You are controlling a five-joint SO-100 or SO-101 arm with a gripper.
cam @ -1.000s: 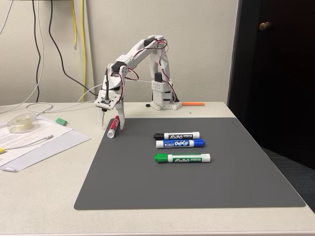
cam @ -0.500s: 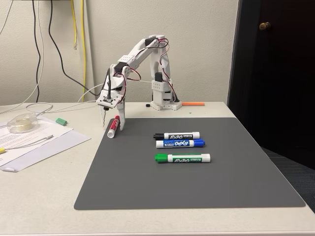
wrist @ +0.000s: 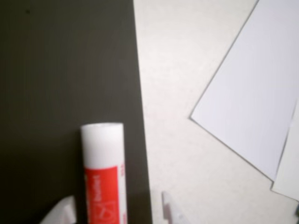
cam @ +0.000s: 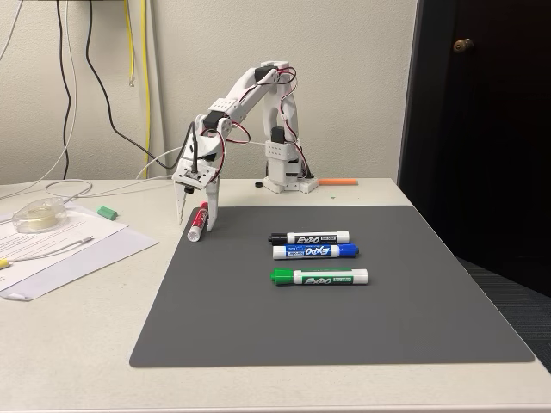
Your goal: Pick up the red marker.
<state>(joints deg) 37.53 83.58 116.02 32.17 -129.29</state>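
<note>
The red marker (cam: 195, 231) lies at the far left corner of the dark grey mat (cam: 344, 327), pointing away from the camera. My gripper (cam: 196, 223) hangs over it, open, with one finger on each side. In the wrist view the red marker (wrist: 103, 172) shows a white barrel end and a red label, lying just inside the mat's edge. The gripper (wrist: 117, 213) straddles it there, and both white fingertips (wrist: 64, 212) stand clear of the barrel with a small gap on one side and a wider one on the other.
Black (cam: 308, 237), blue (cam: 315, 251) and green (cam: 319, 277) markers lie in a row mid-mat. A thin orange stick (cam: 337, 181) rests by the arm's base. Papers (cam: 60, 249), a tape roll (cam: 34, 215) and cables sit left of the mat.
The wrist has shifted slightly right and down over the marker, and the left finger now stands a little nearer the marker. The marker has not moved.
</note>
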